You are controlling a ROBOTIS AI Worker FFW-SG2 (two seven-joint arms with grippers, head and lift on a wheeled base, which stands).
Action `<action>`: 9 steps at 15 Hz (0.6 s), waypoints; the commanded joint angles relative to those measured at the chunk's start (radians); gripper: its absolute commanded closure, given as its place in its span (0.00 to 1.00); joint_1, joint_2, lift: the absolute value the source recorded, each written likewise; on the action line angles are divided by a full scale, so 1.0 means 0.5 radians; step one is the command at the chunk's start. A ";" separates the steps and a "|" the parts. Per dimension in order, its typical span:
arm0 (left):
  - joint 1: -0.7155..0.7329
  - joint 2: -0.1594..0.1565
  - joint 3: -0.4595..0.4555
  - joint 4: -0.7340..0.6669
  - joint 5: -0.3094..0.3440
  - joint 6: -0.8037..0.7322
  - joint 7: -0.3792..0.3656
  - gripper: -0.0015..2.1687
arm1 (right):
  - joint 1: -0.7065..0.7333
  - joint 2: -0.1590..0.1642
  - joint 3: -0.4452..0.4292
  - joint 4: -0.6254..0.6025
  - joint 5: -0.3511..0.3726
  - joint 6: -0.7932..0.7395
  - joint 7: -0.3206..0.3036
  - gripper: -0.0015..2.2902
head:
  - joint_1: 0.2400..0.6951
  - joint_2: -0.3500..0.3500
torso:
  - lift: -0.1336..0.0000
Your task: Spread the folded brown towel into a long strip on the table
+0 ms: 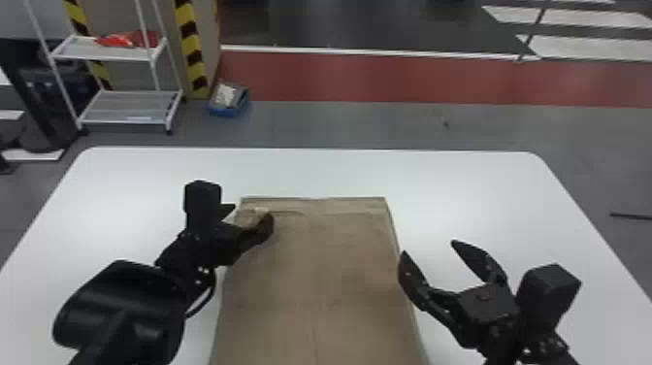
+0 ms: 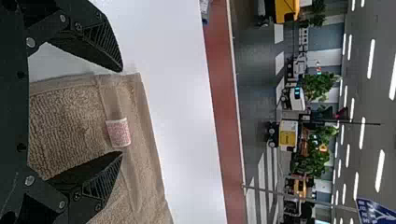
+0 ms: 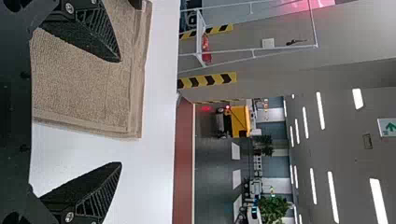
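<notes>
The brown towel (image 1: 315, 272) lies flat, lightly creased, hems layered, 1 pale tag (image 2: 118, 133) by its far left corner, midway between the table's (image 1: 339, 170) side edges. Left gripper (image 1: 252, 212) and right gripper (image 1: 429, 248) have fingers spread, 2 each, astride its sides.

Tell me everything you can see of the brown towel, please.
The towel is brown, with a nubbly, looped surface like terry cloth, a smoother band near its far edge and a pale label with reddish print near its far left corner. It lies flat and folded on the white table, its edges showing layers. The open left gripper straddles its left edge near that corner, the open right gripper its right edge; whether either touches it, I can't tell.
</notes>
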 commanded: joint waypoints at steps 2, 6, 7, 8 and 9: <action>-0.009 0.003 0.037 0.047 0.022 0.001 -0.007 0.14 | -0.014 -0.007 0.009 0.015 0.000 0.006 0.000 0.04 | 1.00 0.42 | 0.15; 0.034 0.012 0.062 -0.002 0.025 0.001 -0.026 0.24 | -0.021 -0.007 0.012 0.015 0.000 0.012 0.000 0.04 | 1.00 0.44 | 0.15; 0.062 0.012 0.065 -0.054 0.028 0.007 -0.029 0.28 | -0.021 -0.010 0.012 0.015 0.000 0.012 0.000 0.04 | 1.00 0.44 | 0.15; 0.092 0.018 0.065 -0.118 0.025 0.025 -0.029 0.28 | -0.017 -0.014 0.012 0.012 0.000 0.012 0.000 0.04 | 1.00 0.44 | 0.15; 0.117 0.018 0.065 -0.167 0.025 0.050 -0.032 0.28 | -0.017 -0.014 0.012 0.012 0.000 0.012 0.000 0.04 | 1.00 0.44 | 0.15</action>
